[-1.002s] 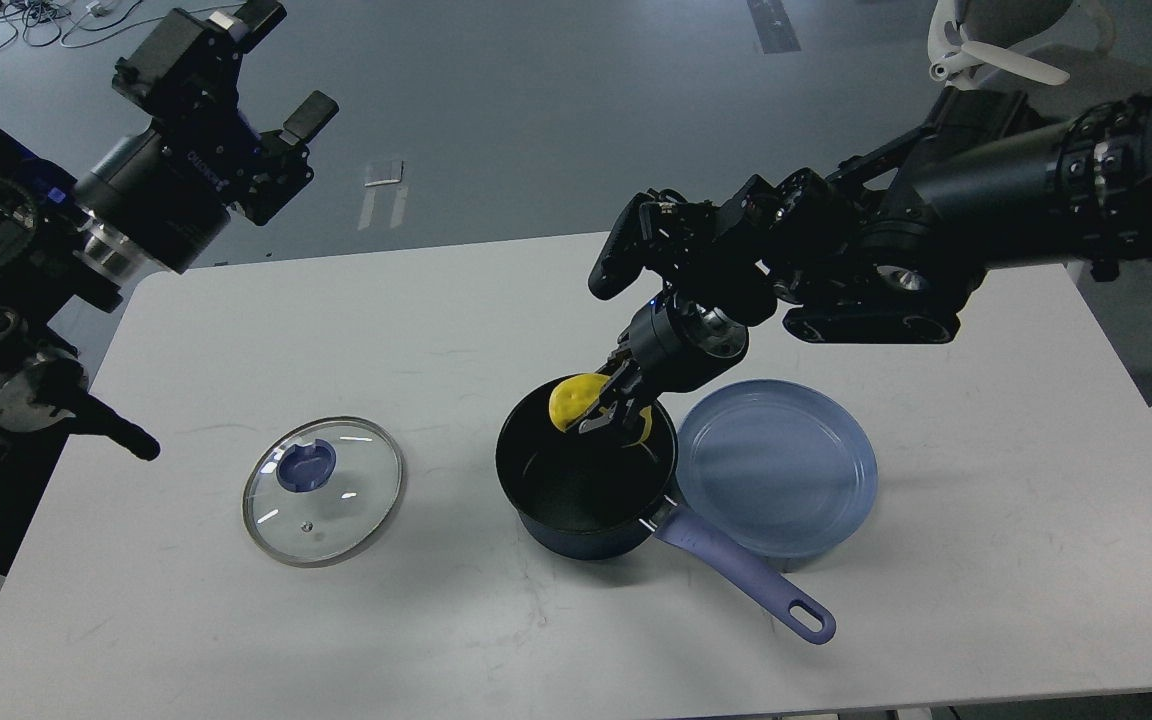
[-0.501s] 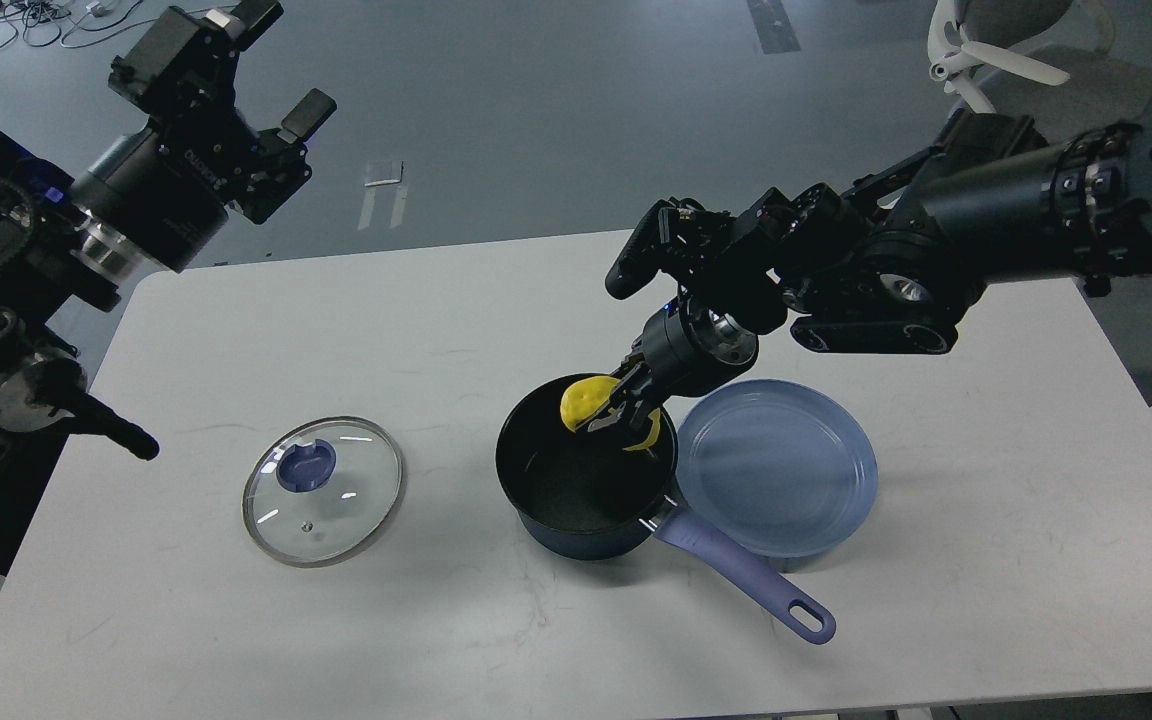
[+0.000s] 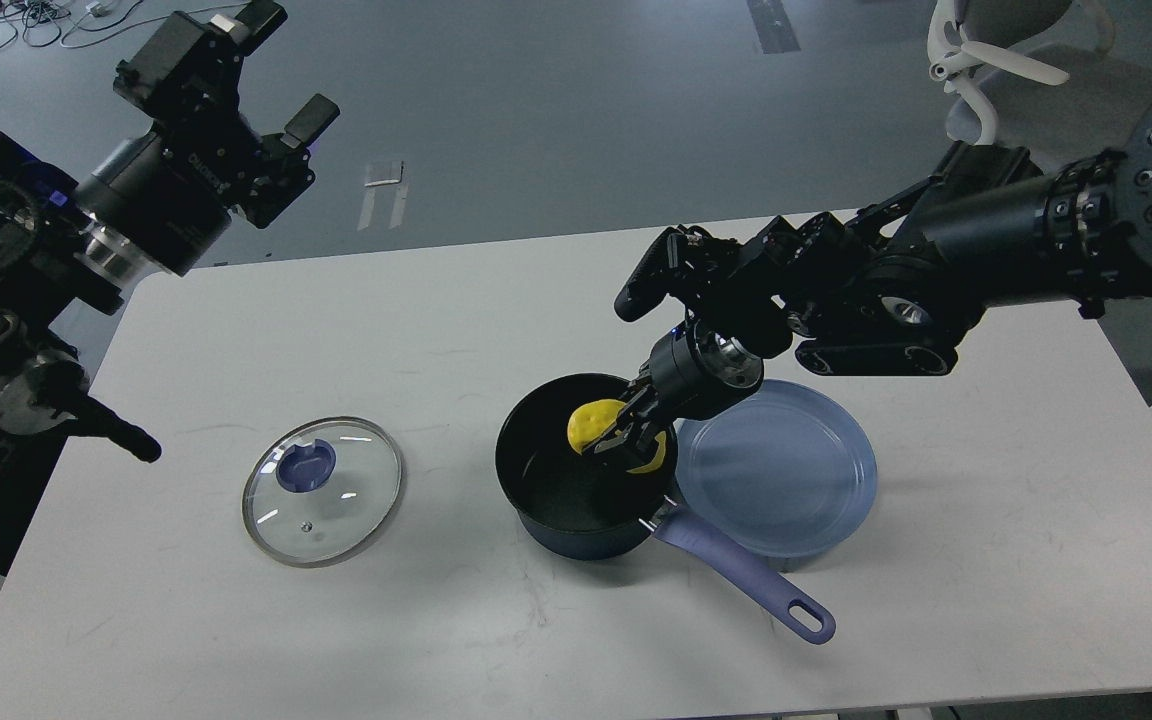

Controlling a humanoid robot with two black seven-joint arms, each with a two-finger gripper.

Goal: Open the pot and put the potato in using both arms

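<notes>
The right gripper (image 3: 624,436) is clenched on the yellow, round-edged potato piece (image 3: 591,422), holding it just inside the mouth of the dark blue saucepan with the black interior (image 3: 576,480), near the pan's far right wall. To finish the placement well, the robot should probably lower a little further toward the pan floor, keep the fingers off the rim on the side of the round pale blue plastic plate (image 3: 776,470), which sits just beside the pan, and only then part the jaws so the potato drops flat rather than bouncing out. The lavender handle (image 3: 746,585) points toward the viewer and right, so any sideways nudge could spin the pan. The round glass lid with the blue knob (image 3: 323,490) lies flat on the white table (image 3: 336,330), well apart to the left, so the opening step looks done. The left gripper (image 3: 266,75) hangs high over the table's far left corner with its 2 fingers spread and nothing between them. Compared with 1 second ago, the potato has sunk from above the far rim to below rim level, and the right wrist has shifted slightly right and down; the lid, plate and pan have not moved.
</notes>
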